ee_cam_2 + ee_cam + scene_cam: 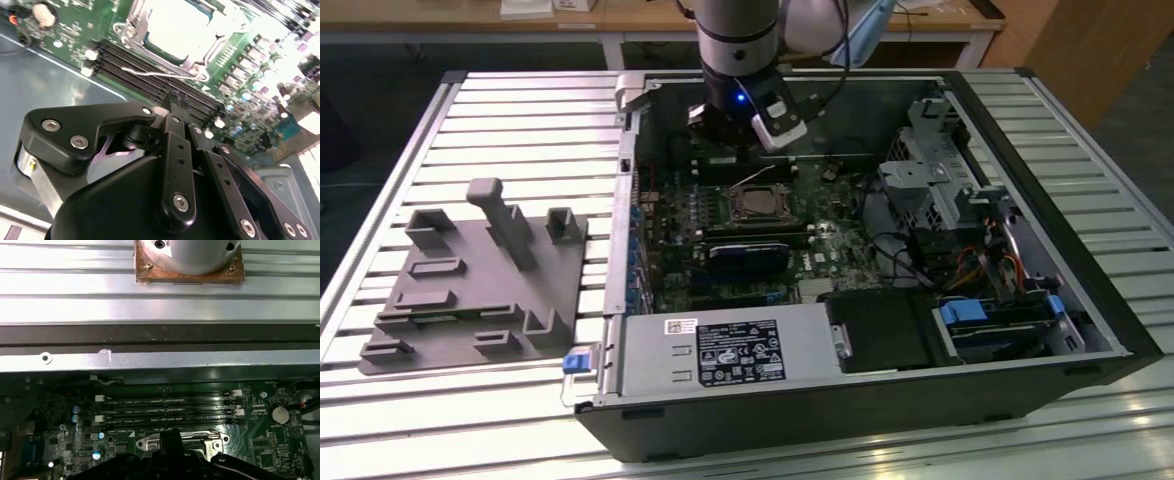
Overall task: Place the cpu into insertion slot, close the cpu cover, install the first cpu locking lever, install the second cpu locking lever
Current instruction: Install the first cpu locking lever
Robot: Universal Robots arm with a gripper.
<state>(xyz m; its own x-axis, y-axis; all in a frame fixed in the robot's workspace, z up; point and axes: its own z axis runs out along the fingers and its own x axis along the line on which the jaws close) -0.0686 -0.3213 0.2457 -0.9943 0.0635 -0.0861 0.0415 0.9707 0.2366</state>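
The cpu (175,25) lies pale and silvery in the insertion slot (757,206) on the green motherboard. The cpu cover (192,62), a silvery frame, lies down around the chip. A thin wire locking lever (165,74) stands raised at a slant from the socket's corner. My gripper (177,100) hangs just above that lever with its black fingers (172,107) together and nothing between them. In the exterior view the gripper (727,140) is at the far side of the socket. In the first wrist view the fingers (167,452) overlap the cover frame (145,442).
The open computer case (1027,330) lies on a slatted metal table (520,100). A power supply (720,350) and drive cage (934,180) flank the board. A black card (750,255) sits in front of the socket. A grey fixture tray (480,280) stands at the exterior view's left.
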